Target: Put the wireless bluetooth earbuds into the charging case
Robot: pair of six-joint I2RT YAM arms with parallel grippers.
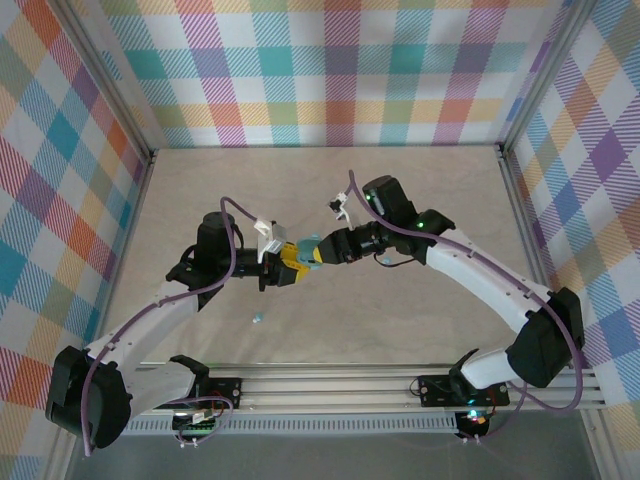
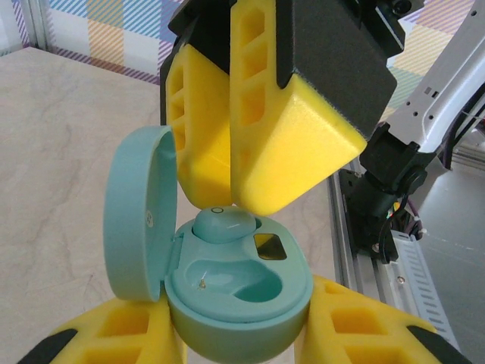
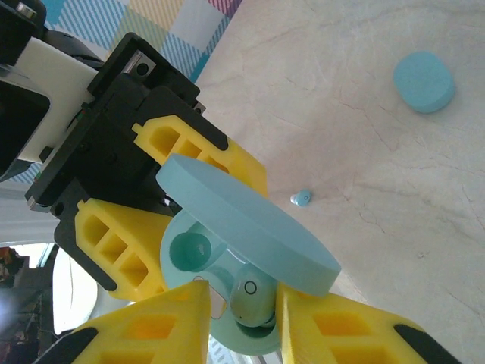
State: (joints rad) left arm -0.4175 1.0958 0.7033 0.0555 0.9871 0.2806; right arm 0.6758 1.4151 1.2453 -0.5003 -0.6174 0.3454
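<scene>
Clamping charging case (image 2: 227, 282), left end effector (image 2: 242, 337); right end effector (image 3: 241, 307) straddling earbud (image 2: 223, 224), hold unclear

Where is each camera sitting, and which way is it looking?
Top external: fixed above and behind the arms, looking down on the table; both arms show, bases at the bottom.
Left wrist: on the left arm, looking along its own fingers at the open charging case they hold; the right gripper hangs above it.
Right wrist: on the right arm, looking past its own fingers at an earbud in the case; the left gripper holds it beyond.
Shared: both wrist views show that case and earbud, from different sides.
</scene>
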